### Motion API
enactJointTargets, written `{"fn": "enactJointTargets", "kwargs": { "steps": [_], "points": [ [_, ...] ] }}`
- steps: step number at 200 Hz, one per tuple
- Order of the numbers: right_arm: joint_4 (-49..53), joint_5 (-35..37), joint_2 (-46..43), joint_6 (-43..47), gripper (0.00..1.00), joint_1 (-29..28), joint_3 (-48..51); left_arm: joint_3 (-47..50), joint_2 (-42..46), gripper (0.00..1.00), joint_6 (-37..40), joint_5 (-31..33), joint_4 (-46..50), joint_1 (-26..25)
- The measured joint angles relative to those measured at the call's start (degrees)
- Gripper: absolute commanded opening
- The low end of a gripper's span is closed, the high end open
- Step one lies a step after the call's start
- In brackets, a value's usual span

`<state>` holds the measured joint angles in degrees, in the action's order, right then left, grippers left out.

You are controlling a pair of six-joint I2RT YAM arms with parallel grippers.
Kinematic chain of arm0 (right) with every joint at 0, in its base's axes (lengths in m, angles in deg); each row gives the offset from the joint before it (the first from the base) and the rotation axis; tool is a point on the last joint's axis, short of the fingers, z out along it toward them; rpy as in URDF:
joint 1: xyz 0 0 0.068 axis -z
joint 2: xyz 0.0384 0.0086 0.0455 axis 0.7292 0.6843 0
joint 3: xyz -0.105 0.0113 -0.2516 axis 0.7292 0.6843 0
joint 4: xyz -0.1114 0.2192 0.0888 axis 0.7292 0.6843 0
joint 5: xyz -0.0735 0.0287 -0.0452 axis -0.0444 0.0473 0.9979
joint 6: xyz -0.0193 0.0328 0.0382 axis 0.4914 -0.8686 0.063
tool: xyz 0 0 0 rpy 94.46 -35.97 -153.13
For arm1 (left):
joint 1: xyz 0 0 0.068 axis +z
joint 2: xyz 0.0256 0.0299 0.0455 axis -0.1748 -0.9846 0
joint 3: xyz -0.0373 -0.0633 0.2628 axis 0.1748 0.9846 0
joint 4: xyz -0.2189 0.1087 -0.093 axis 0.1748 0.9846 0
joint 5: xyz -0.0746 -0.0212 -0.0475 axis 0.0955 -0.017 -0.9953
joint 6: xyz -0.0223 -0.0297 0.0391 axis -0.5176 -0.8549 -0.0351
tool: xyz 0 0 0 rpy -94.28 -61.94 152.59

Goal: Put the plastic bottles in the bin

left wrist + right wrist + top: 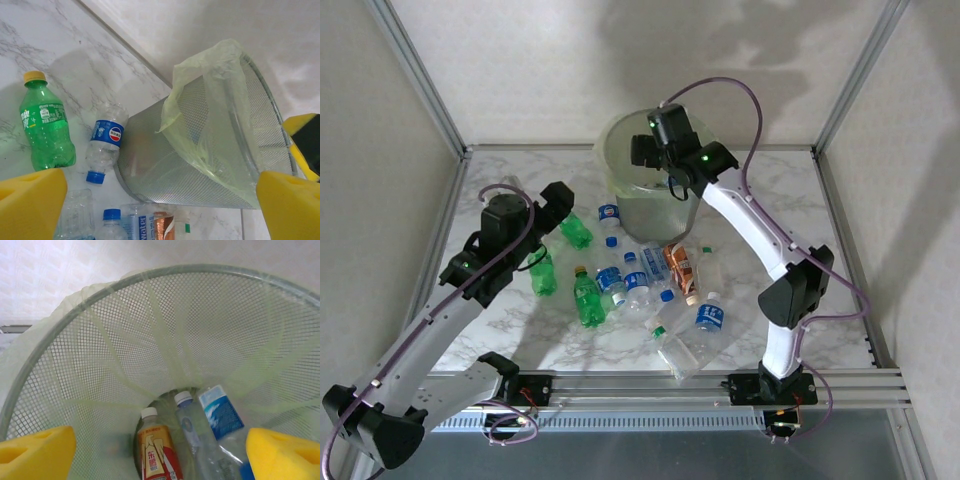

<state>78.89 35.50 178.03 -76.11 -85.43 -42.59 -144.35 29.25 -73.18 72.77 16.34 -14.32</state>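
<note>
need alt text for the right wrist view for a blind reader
Looking down into the mesh bin, lined with a pale green bag, with a red-labelled bottle, a clear bottle and a blue-labelled bottle lying at the bottom. The right gripper is open above them, its yellow pads in the two lower corners.

Right arm (750, 215) stretched far forward, right jaws spread wide; left arm (432, 335) angled forward, left jaws wide apart

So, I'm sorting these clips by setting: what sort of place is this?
Probably a lab test cell, not a home: bare white walls framed by aluminium posts, robot arms bolted to a rail at the edge of a marble-look table, and plastic bottles strewn beside a lined mesh bin.
</note>
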Motion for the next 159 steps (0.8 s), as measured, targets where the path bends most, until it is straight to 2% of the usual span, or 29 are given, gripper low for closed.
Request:
{"fn": "enactJointTargets", "kwargs": {
  "steps": [29,98,129,159],
  "points": [
    [-1.49,2.45,-8.31,0.33,0.93,0.00,7.96,0.02,0.07,0.93,0.72,-0.15,0.00,0.00],
    [-3.56,10.05,-35.67,-3.26,0.95,0.00,32.39,1.38,0.07,0.91,1.38,-0.81,-0.57,0.11],
    [-0.07,10.43,-40.81,-7.32,0.95,0.00,41.24,2.40,0.04,0.90,1.38,-1.49,-0.68,0.11],
    [2.89,7.58,-42.05,-10.12,0.95,0.00,49.35,2.45,0.04,0.88,1.33,-2.10,-0.98,0.11]
  ]
}}
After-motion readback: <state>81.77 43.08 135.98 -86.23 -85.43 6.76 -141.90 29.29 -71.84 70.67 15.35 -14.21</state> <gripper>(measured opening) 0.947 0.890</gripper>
